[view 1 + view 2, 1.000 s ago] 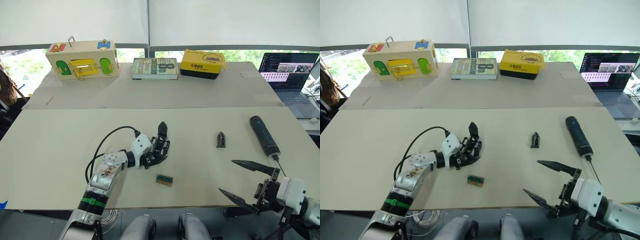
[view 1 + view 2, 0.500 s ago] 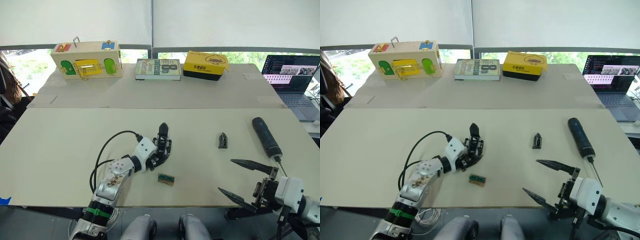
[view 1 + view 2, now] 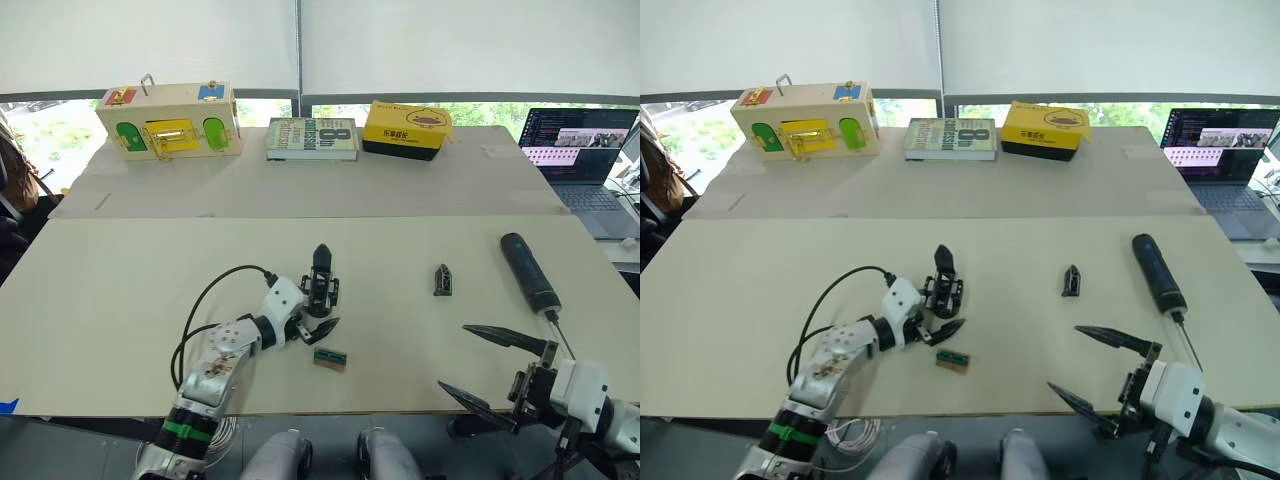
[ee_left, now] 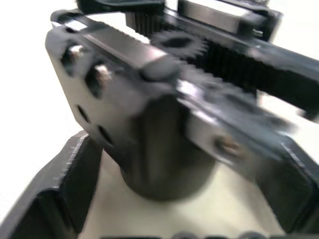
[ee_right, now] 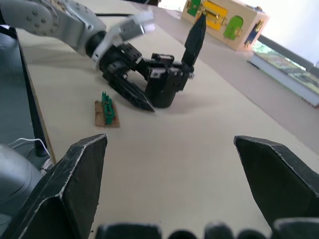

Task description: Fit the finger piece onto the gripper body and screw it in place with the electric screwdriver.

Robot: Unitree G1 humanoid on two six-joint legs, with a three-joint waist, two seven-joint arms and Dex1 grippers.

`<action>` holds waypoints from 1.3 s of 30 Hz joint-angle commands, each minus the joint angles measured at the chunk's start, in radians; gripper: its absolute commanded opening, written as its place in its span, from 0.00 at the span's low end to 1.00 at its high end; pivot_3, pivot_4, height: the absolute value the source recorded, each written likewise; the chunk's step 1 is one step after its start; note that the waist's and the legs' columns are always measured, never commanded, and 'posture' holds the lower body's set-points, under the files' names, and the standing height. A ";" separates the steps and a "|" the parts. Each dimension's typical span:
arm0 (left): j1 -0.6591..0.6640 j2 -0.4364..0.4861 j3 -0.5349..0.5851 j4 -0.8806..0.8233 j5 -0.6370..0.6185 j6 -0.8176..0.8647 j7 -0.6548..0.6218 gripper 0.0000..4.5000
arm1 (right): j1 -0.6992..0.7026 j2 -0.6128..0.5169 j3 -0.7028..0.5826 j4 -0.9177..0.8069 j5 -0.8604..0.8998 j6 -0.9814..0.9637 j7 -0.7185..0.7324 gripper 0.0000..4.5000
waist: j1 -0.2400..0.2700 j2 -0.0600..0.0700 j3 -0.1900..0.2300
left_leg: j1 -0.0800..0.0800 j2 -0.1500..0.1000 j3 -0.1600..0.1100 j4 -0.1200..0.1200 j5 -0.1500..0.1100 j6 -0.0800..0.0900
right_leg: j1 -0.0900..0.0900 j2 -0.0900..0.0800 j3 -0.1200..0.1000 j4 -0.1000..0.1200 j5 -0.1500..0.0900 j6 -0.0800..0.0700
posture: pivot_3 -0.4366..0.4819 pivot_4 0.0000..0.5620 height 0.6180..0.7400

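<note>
Meanwhile, left hand (image 3: 318,300) spread around the gripper body (image 5: 162,82) at mid-counter, the body's own finger standing above it, one of the hand's low beside it; whether gripped, cannot tell. Right hand (image 3: 503,368) wide open, holding nothing, at the near right edge of the counter (image 3: 120,270). Finger piece (image 3: 442,280) lying between the two hands, ahead and left of the right one, long axis pointing away. Electric screwdriver (image 3: 530,272) just ahead of the right hand, bit toward it. Probably the right arm's reach.

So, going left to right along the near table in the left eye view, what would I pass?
The left gripper around the chunky black gripper body → small green-and-tan rectangular piece → small black pointed finger piece → thick black electric screwdriver.
</note>
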 commanded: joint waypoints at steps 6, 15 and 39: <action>0.037 0.199 0.136 -0.004 -0.129 -0.024 -0.187 0.99 | 0.066 0.050 -0.069 -0.055 0.041 -0.011 -0.042 1.00 | -0.005 0.000 0.000 | 0.001 0.001 0.000 0.000 0.000 0.000 | 0.001 -0.001 0.000 0.001 0.000 0.000 | 0.48 0.27 1.00; -0.022 0.360 0.284 0.085 -0.352 -0.040 -0.509 0.99 | 0.208 0.188 -0.131 -0.070 0.045 0.087 -0.220 1.00 | -0.001 0.002 0.001 | -0.002 0.000 0.000 0.000 -0.001 0.000 | -0.002 -0.001 0.000 0.000 -0.001 -0.001 | 0.48 0.27 1.00; -0.264 0.347 0.285 -0.027 -0.500 0.154 -0.462 0.99 | -0.719 -0.223 -0.093 -0.034 0.508 1.628 -0.939 1.00 | -0.019 0.000 0.003 | -0.010 0.001 0.001 0.000 0.002 0.001 | -0.010 -0.001 0.000 0.000 0.007 -0.011 | 0.48 0.27 1.00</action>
